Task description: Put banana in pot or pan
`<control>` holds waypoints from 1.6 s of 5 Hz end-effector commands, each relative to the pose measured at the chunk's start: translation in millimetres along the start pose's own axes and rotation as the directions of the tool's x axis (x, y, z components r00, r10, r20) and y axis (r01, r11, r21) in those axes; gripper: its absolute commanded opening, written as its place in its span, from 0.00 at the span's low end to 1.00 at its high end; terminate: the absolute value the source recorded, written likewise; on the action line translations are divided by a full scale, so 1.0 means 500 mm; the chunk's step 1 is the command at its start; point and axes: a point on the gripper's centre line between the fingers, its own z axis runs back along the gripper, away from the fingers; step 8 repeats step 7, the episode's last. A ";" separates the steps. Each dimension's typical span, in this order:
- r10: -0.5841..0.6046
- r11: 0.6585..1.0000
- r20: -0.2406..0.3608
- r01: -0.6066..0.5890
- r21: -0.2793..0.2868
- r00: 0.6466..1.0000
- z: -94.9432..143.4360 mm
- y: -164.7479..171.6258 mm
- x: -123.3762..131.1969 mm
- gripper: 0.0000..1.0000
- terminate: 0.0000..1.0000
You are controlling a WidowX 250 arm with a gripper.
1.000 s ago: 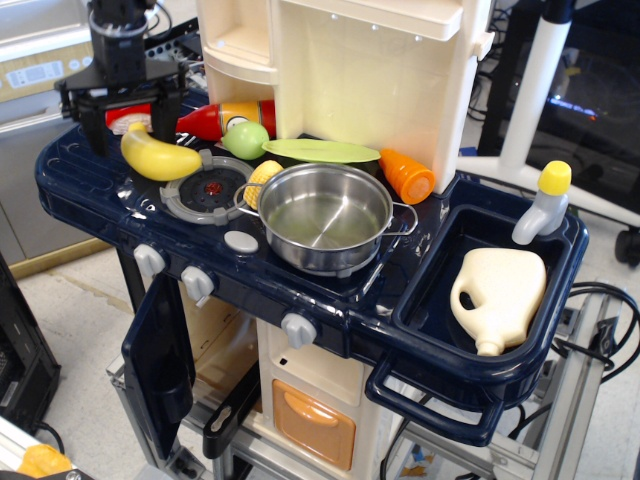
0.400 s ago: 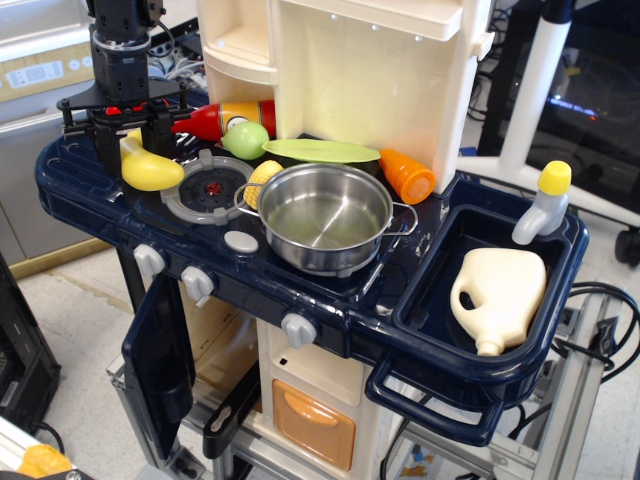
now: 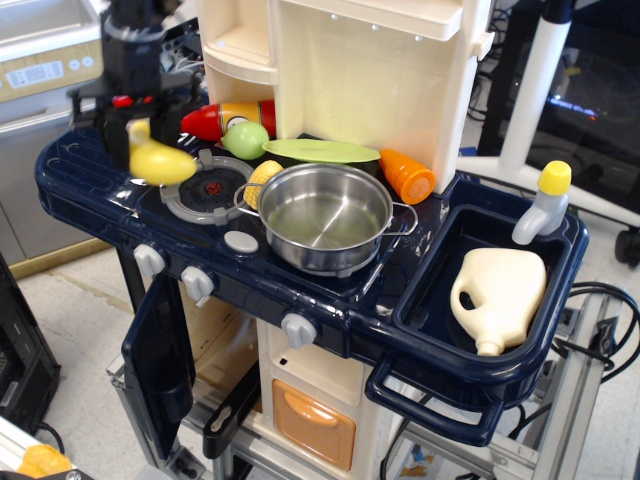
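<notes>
Observation.image shows a toy kitchen with a dark blue countertop (image 3: 90, 185) and a cream back unit (image 3: 370, 70). At the far left the black gripper (image 3: 140, 125) points straight down with its fingers closed on the upper end of the banana (image 3: 160, 160). That banana is plump, yellow and a bit motion-blurred, and it looks to be held just above the counter rather than lying on it (hard to be sure at this angle). It hangs beside the left edge of the grey round burner (image 3: 208, 190).

The stainless-steel pot (image 3: 325, 215) sits to the right of the burner, near the middle of the counter, upright and with nothing inside but reflections; its wire loop handles stick out left and right. So banana and pot are apart, with the burner between them.

Tucked against the pot's left rim is a small yellow corn cob (image 3: 262, 180). Behind that are a green pear-like fruit (image 3: 246, 138), a red and yellow bottle (image 3: 225, 118) lying on its side, a flat green leafy piece (image 3: 320, 150) and an orange carrot-looking piece (image 3: 407, 176). Off to the right, the sink basin (image 3: 440, 300) holds a cream jug (image 3: 500, 295) lying down, with a yellow-capped faucet (image 3: 543, 203) at the back corner.
</notes>
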 end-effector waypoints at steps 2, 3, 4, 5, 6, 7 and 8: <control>0.206 0.972 0.175 -0.222 0.077 0.963 0.162 -0.075 -0.166 0.00 0.00; 0.274 0.953 0.197 -0.293 0.079 0.942 0.157 -0.092 -0.220 0.00 0.00; 0.333 0.936 0.188 -0.348 0.049 0.924 0.150 -0.109 -0.244 0.00 0.00; 0.368 0.926 0.219 -0.378 0.004 0.904 0.134 -0.120 -0.256 0.00 0.00; 0.368 0.926 0.219 -0.378 0.004 0.904 0.134 -0.120 -0.256 1.00 0.00; 0.368 0.926 0.219 -0.378 0.004 0.904 0.134 -0.120 -0.256 1.00 1.00; 0.368 0.926 0.219 -0.378 0.004 0.904 0.134 -0.120 -0.256 1.00 1.00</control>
